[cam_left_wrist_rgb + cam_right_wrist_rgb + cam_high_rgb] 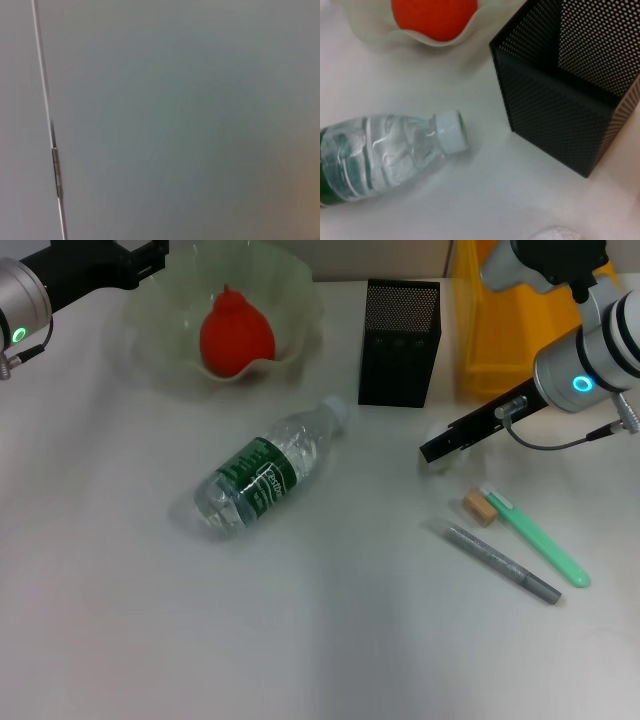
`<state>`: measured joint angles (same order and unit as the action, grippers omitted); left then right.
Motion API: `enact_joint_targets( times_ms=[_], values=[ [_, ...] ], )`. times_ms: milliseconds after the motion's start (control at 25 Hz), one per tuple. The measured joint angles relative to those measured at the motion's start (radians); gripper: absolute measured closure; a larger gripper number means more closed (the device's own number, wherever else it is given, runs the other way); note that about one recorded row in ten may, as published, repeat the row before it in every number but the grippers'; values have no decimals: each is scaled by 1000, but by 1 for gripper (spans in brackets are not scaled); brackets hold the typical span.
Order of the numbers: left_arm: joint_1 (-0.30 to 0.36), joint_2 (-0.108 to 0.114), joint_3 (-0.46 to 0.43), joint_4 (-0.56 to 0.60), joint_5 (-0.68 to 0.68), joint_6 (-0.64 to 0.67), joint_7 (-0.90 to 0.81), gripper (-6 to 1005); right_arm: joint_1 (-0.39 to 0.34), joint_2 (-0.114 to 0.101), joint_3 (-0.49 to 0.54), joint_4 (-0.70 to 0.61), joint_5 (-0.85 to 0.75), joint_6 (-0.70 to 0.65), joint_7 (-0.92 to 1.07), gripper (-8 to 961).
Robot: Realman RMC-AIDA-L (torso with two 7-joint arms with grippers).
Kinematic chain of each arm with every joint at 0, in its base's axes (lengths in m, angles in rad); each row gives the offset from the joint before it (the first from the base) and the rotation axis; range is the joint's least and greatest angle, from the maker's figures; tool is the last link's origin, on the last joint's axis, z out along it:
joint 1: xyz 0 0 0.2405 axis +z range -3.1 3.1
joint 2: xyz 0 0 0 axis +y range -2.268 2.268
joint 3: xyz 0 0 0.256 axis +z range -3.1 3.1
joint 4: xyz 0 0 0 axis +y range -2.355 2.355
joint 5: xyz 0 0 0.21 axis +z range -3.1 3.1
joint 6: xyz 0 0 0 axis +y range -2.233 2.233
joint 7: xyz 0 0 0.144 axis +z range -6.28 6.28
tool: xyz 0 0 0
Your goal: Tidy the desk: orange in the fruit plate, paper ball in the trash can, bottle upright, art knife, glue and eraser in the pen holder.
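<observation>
The bottle [265,472] lies on its side on the white desk [300,640], well to the left of the right gripper [440,450]; its dark green label carries white writing too small to read, and its ribbed clear plastic ends in a white cap [449,131] pointing toward the pen holder [399,342]. That holder, a square box of fine black mesh, stands just behind the gripper. I cannot tell whether the gripper's fingers are apart or together. Just in front of it lie the tan eraser [480,508], a mint-green knife [537,538] and a grey stick [503,563]. The orange [235,332] sits in the wavy translucent plate [300,300]. The yellow can [500,330] stands behind the right arm. The left arm [60,280] is at the far-left corner, its gripper out of view.
</observation>
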<state>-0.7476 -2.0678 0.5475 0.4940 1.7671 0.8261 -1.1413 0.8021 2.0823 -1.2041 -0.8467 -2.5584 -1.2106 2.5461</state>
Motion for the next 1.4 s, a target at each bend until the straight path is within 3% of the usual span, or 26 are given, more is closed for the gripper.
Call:
enact_joint_targets(
  times_ms=[280,400,640,760,920,1000,1160,1400],
  values=[
    [1,0,0,7,-1,-3,-1,328,-6,-2,6,-4,0,2,4,280],
    [2,0,0,8,-1,-4,-1,328,-9,-3,7,-5,2,0,4,492],
    [2,0,0,8,-3,-4,-1,328,-13,-4,35,-32,4,-48,4,548],
    [6,0,2,9,-9,-1,-1,327,-36,-4,107,-120,5,-129,5,549],
    [11,0,3,12,-12,2,-6,327,-96,-3,212,-333,7,-232,23,553],
    [13,1,3,14,-12,4,-9,327,-104,-4,226,-362,7,-237,28,555],
    [16,1,4,18,-12,10,-11,327,-112,-3,274,-414,8,-197,26,560],
    [30,-1,6,24,-12,38,-36,327,-121,-1,262,-373,8,43,-7,564]
  ],
)
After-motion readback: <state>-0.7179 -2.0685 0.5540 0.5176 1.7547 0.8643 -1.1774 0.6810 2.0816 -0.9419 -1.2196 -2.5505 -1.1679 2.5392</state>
